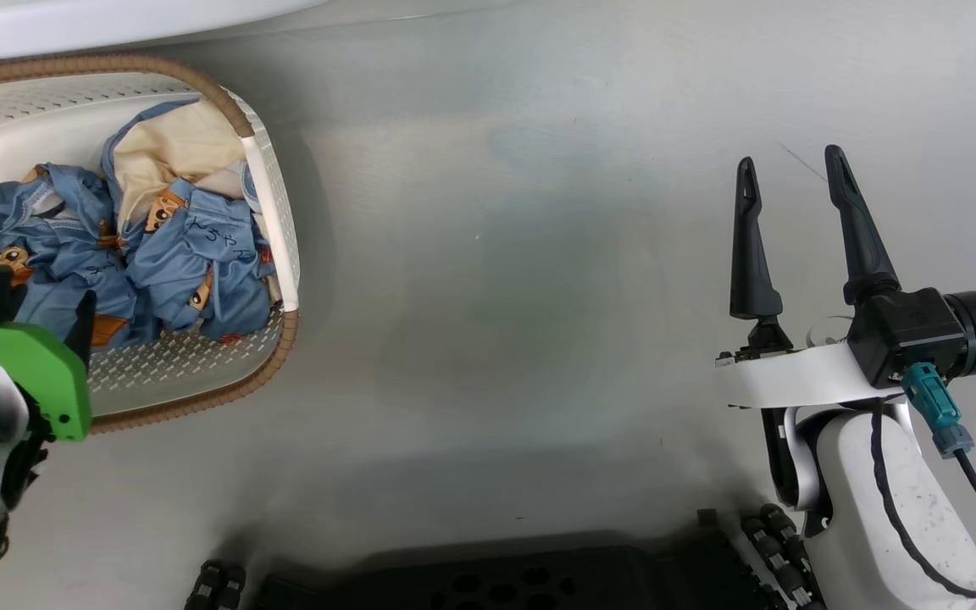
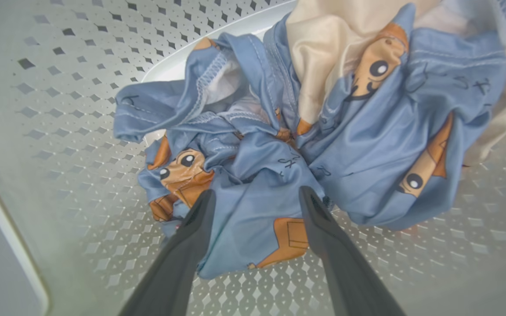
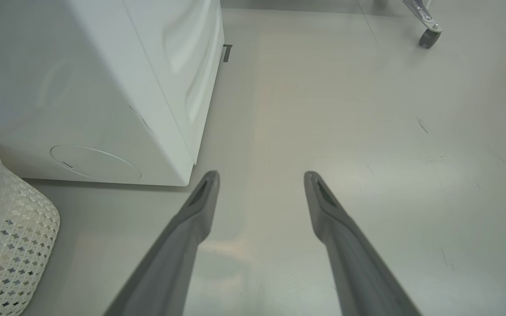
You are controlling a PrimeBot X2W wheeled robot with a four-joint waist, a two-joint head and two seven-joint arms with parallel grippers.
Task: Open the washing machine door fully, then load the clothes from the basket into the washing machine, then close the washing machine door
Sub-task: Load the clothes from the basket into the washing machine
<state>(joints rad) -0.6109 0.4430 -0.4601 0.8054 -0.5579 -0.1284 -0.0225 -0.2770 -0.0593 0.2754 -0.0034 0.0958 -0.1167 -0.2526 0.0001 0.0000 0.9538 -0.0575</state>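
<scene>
L fingers (image 2: 187,245) wide open, tips astride blue clothes (image 2: 367,145) in basket (image 2: 59,109), nothing pinched. R fingers (image 1: 859,229) wide open, empty, over floor (image 1: 496,254) near washer (image 3: 103,87).

Soft even light; basket (image 1: 273,229) casts faint shadow (edges bow).

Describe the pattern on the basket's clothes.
The clothes are light blue with orange cartoon figures; clearest in left wrist view.
</scene>
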